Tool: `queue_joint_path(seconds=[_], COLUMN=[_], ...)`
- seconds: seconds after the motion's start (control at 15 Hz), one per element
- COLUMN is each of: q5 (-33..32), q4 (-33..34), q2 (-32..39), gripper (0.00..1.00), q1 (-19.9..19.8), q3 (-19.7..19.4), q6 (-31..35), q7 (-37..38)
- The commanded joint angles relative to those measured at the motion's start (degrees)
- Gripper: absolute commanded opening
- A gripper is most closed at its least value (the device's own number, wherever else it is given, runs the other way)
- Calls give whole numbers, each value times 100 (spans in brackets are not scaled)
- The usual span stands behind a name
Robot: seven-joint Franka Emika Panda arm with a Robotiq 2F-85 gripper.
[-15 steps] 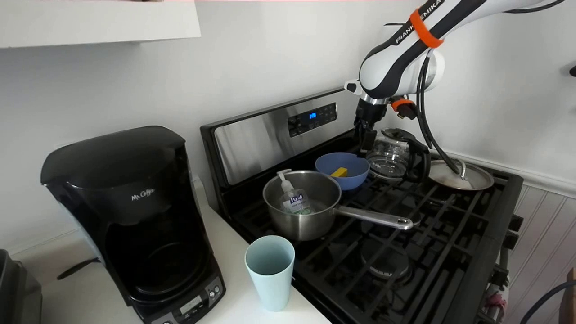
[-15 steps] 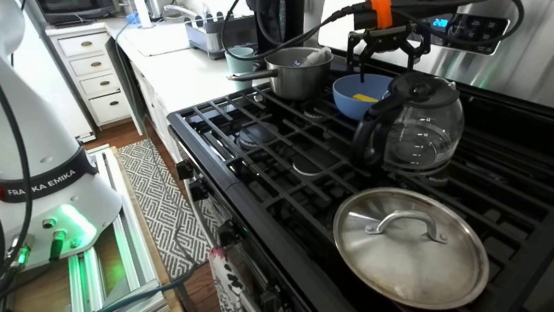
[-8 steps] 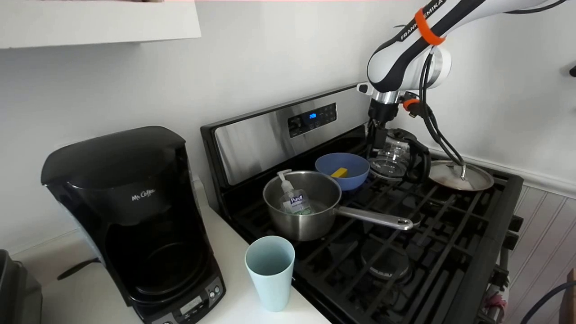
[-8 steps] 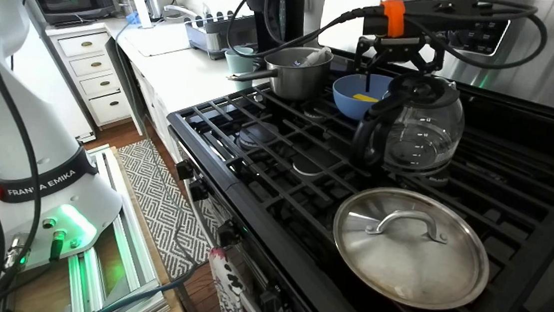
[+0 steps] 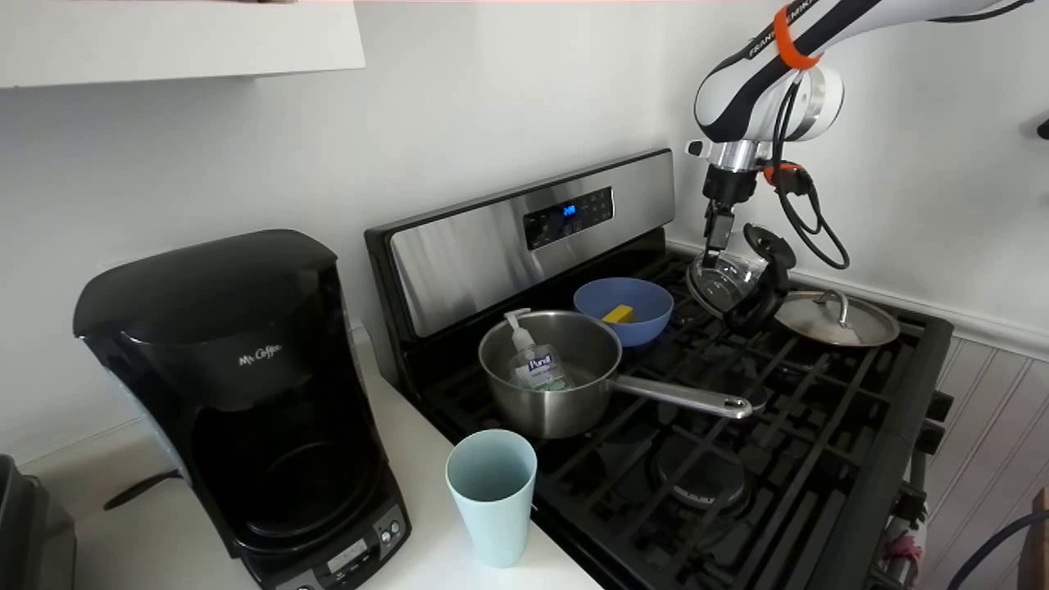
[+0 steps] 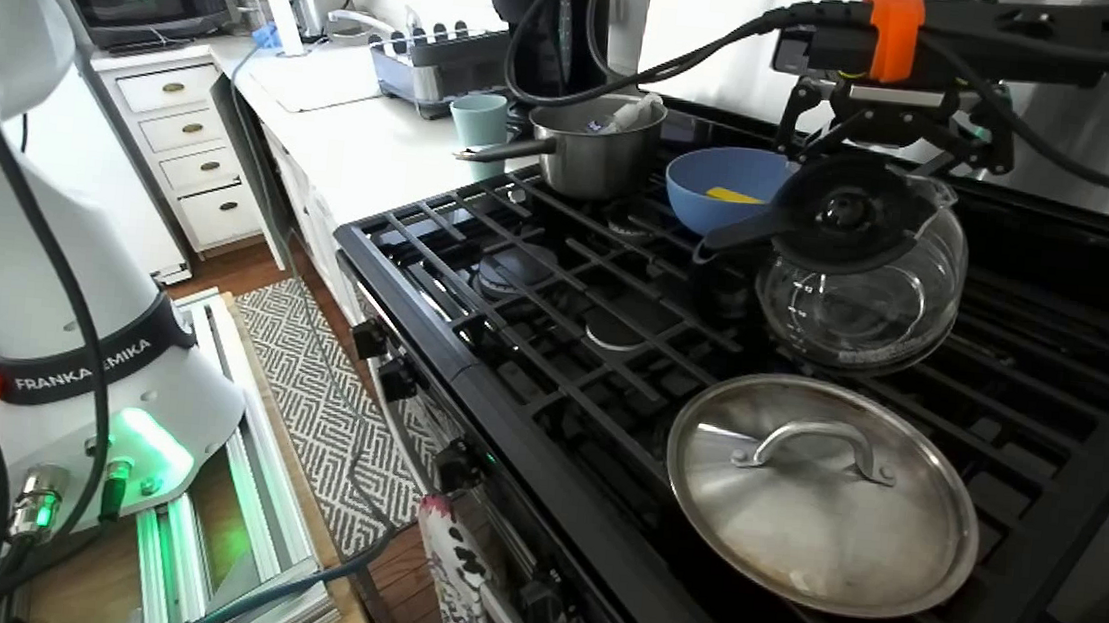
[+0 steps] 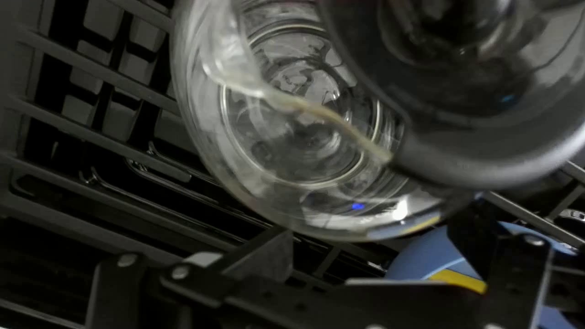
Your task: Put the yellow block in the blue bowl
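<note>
Readable for you: "Mr. Coffee" on the black plastic coffee maker (image 5: 221,328); "Purell" on the clear pump bottle (image 5: 541,369) leaning in the steel long-handled saucepan (image 5: 545,414), the green print below too small to make out; "FRANKA EMIKA" on the black band (image 6: 77,378) around your white robot arm (image 6: 98,252). An orange strap (image 5: 787,45) covers part of the same name higher up. Blue digits on the black display panel (image 5: 568,221): too small to trust. White scale marks on the clear glass carafe (image 6: 861,308) with black lid and handle: too blurred to call.

Your tiny bright yellow block (image 5: 618,315) lies in the round, shallow blue bowl (image 5: 643,333); both exterior views agree.

Your jaws stand wide, right at the carafe, which is tilted over the black stove (image 6: 482,396). Can't tell whether they touch the glass. It's in your way: in an exterior view it overlaps the bowl's edge; in the wrist view it fills the middle, bowl at lower right, partly behind a jaw.

Near it, a round steel pan lid (image 6: 827,526), loop handle up. Tall pale blue cup (image 5: 498,512) stands upright on the white table (image 5: 438,533), beside the coffee maker.
</note>
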Motion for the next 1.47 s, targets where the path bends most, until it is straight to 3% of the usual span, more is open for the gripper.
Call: queue_joint_path(seconds=[0.0, 1.2, 1.4], q5=[73, 3, 252], q4=[203, 241, 177], q2=[277, 131, -94], gripper=[100, 100, 100], q1=[-71, -15, -1], q3=[-64, -24, 216], q6=[-400, -293, -126], q7=[192, 181, -201])
